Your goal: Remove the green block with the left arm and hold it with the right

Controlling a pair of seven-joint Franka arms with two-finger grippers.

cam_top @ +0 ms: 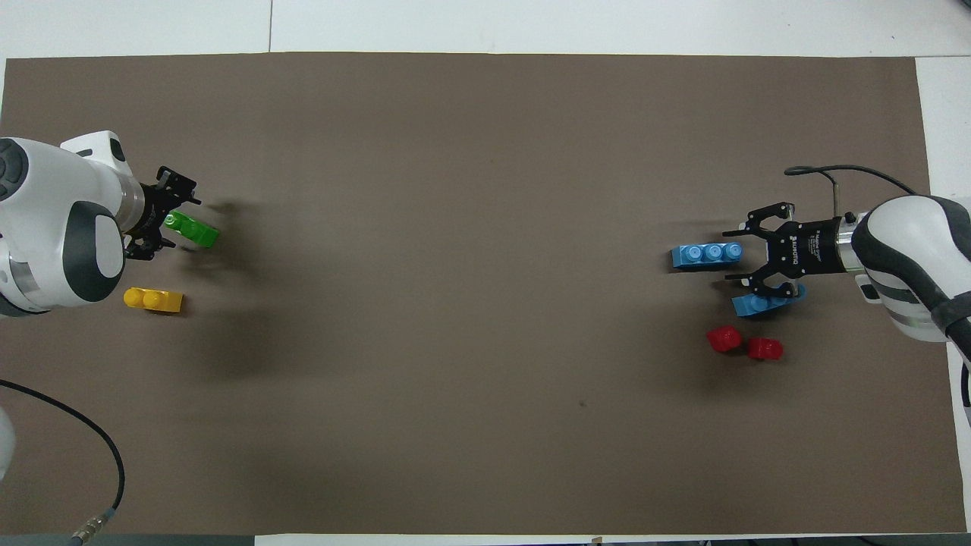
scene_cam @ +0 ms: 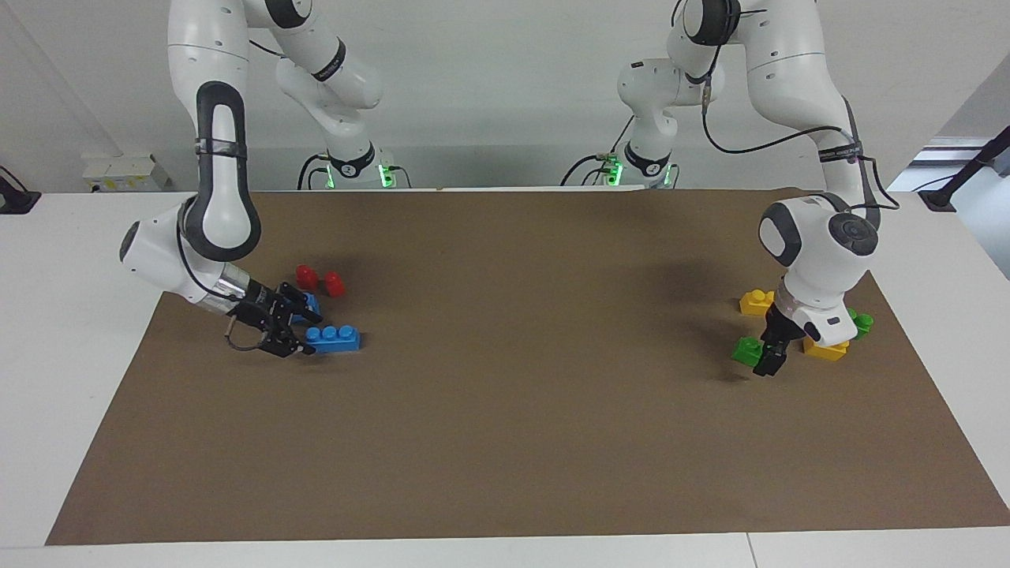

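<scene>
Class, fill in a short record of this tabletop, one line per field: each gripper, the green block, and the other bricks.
Left gripper: open, low by the green block
Right gripper: open, at the end of the long blue brick
Green block: toward the left arm's end, at the left gripper's tips, not gripped
Other bricks: yellow brick nearer the robots than the green block; second blue brick and two red pieces by the right gripper

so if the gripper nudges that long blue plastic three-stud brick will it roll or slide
The long blue plastic three-stud brick lies flat on the brown paper mat, so it would probably slide, not roll. Moulded plastic suggests it is stiff and light. Pushed at one end, it may pivot.
</scene>
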